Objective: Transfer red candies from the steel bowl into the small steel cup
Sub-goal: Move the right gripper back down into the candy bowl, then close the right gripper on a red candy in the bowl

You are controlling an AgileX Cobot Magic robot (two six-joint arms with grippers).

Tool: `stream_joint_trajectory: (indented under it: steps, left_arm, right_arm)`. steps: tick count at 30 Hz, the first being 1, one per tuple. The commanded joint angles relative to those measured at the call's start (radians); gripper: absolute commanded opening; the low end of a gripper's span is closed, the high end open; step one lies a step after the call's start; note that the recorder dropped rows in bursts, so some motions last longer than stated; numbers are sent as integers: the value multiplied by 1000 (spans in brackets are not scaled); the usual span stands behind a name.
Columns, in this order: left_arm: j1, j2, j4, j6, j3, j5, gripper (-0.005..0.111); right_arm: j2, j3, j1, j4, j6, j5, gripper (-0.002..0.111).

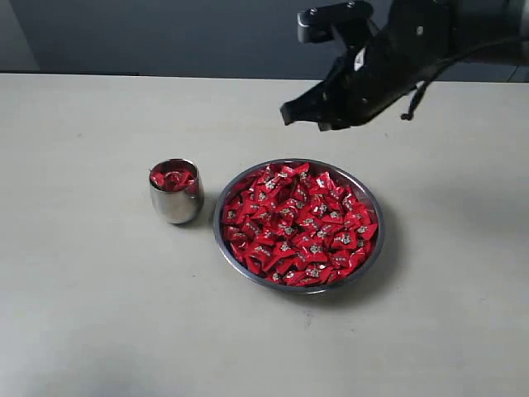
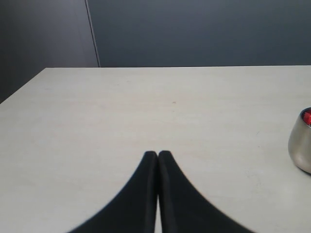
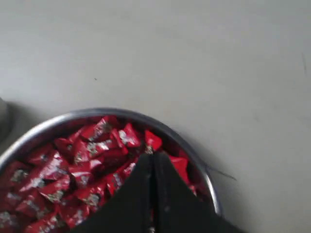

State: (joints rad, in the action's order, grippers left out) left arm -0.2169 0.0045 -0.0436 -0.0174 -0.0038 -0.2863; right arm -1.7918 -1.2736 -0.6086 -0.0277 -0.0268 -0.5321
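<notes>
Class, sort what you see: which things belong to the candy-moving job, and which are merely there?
Belong to the job: red candies, steel bowl, small steel cup, right end effector, shut over the bowl.
Merely there: pale table, dark wall, left end effector, shut over bare table.

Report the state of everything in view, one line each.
steel bowl, upright, heaped with candies
red candies, mostly in the bowl, some in the cup
small steel cup, upright, candies near its rim
left end effector, shut, empty
right end effector, shut, above the bowl
</notes>
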Motion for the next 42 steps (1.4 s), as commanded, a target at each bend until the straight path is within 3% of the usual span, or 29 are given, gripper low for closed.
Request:
stream_joint_trajectory:
  steps: [1, 10, 17, 27, 32, 34, 39, 40, 42]
  left_arm:
    - [-1, -4, -1, -3, 4, 2, 0]
    - [-1, -4, -1, -3, 4, 2, 0]
    - [-1, -4, -1, -3, 4, 2, 0]
    - [-1, -4, -1, -3, 4, 2, 0]
    - [-1, -4, -1, -3, 4, 2, 0]
    - [-1, -4, -1, -3, 4, 2, 0]
    - [-1, -4, -1, -3, 4, 2, 0]
    - [-1, -4, -1, -3, 4, 2, 0]
    - [-1, -4, -1, -3, 4, 2, 0]
  right_arm:
    - [56, 88, 38, 3, 2, -53, -1]
    - [-17, 88, 38, -259, 149, -313, -1]
    - [-60, 88, 31, -318, 149, -397, -1]
    - [-89, 85, -91, -199, 39, -273, -1]
    - [-124, 56, -97, -164, 17, -347, 0]
    - [-129, 43, -101, -164, 17, -374, 9]
    - [-132, 33, -101, -191, 4, -381, 49]
    - [-132, 33, -101, -194, -15, -379, 54]
    - [-138, 33, -101, -194, -42, -377, 54]
